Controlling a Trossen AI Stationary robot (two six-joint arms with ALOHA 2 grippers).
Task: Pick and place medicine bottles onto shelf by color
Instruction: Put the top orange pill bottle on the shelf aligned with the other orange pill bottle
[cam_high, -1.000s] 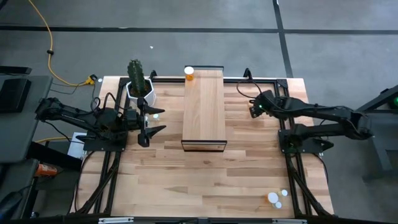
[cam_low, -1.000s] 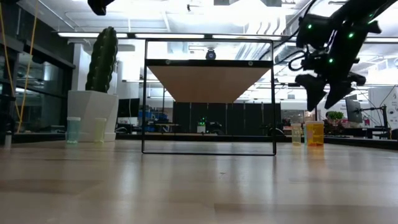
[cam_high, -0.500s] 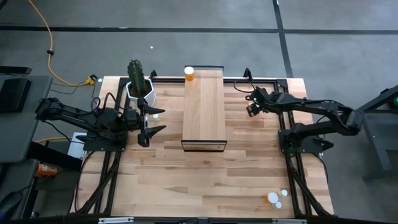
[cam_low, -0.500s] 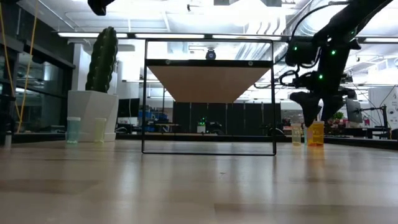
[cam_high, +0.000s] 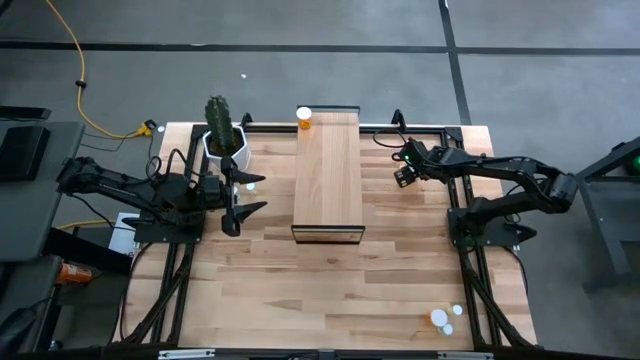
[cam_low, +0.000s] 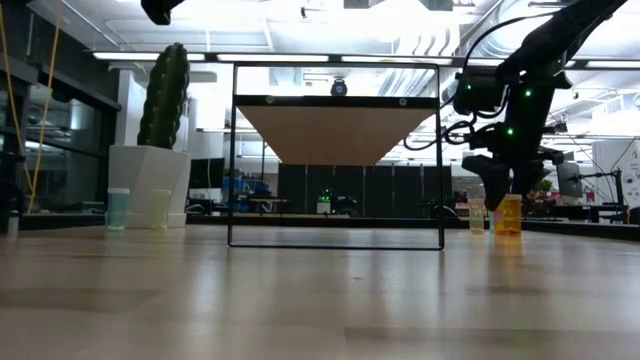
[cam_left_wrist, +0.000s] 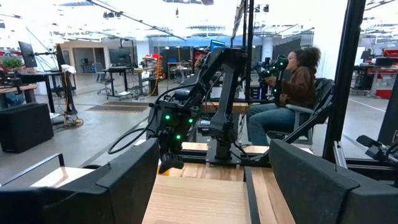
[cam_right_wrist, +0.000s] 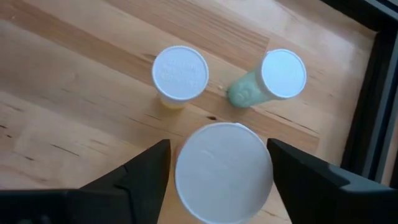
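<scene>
While one orange bottle (cam_high: 304, 118) sits at the shelf's (cam_high: 328, 175) twelve o'clock end, our right gripper (cam_right_wrist: 221, 163) straddles a large white cap (cam_right_wrist: 222, 171), jaws wide; left gripper (cam_high: 237, 199) waits wide at nine o'clock.

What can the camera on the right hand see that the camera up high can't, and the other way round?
Only the right wrist view: three white caps close up, a big one between the right hand's fingers and two smaller bottles, one yellowish, one green.
Only the high view: the shelf, an orange bottle at its far end, the cactus, the left hand, three bottles at the near right corner.
Both: the wooden table and the right hand.
</scene>
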